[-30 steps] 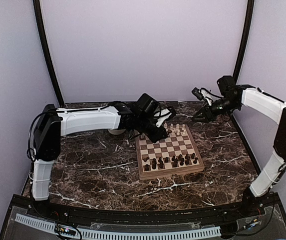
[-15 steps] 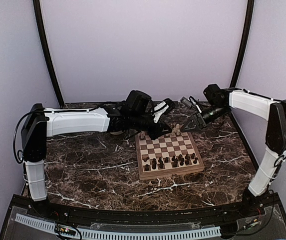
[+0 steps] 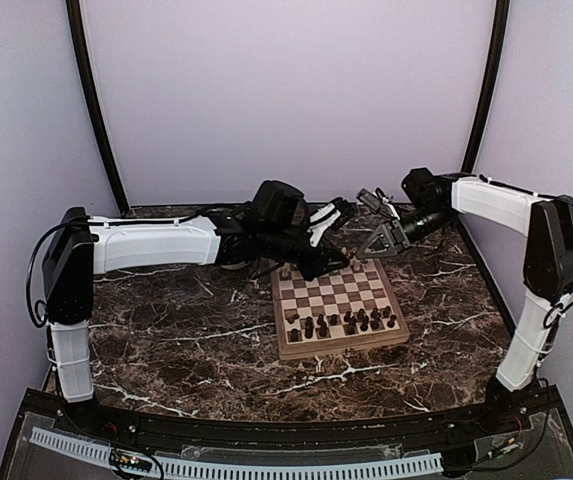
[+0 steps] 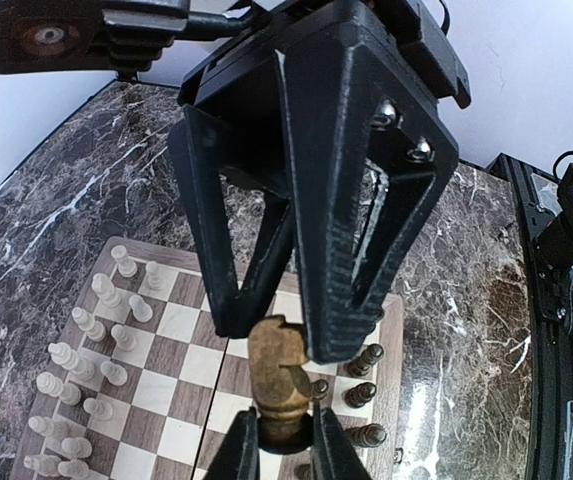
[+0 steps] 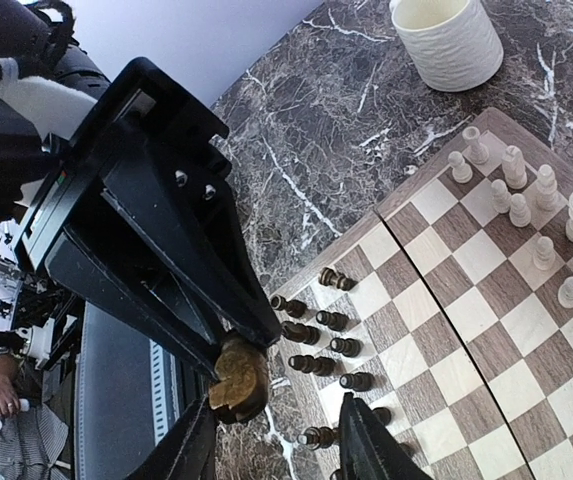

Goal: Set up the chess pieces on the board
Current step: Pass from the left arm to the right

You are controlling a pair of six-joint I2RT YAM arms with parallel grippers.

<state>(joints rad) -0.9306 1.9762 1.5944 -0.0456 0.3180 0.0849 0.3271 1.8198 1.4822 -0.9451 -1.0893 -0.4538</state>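
The job looks well on but not finished. The cream pieces [image 4: 91,330] stand in two rows along the far side of the board [image 3: 336,296], though I cannot count whether all are there. The dark pieces [image 5: 316,330] crowd the two near rows less tidily, with gaps between them, and one at the end of the cluster seems to lie on its side. One brown piece [image 4: 278,375], possibly a knight, is off the board altogether. It is held in the air above the board, over the dark side as both wrist views show it, where the two arms meet. The left gripper [image 4: 281,440] is closed on the lower part of this piece, its fingers pinching it from both sides. The right gripper [image 5: 281,410] is about half open and closing, and holds nothing yet. In the left wrist view its fingers reach down on either side of the top of the piece without clearly touching it. In its own wrist view the piece sits between them, nearer one finger than the other. This reads as a handover about to happen. What remains, as I judge it, is to set this piece on its square and straighten the dark rows. A cream mug [image 5: 446,40] stands on the marble bench [image 3: 186,340] just beyond the board's far corner.
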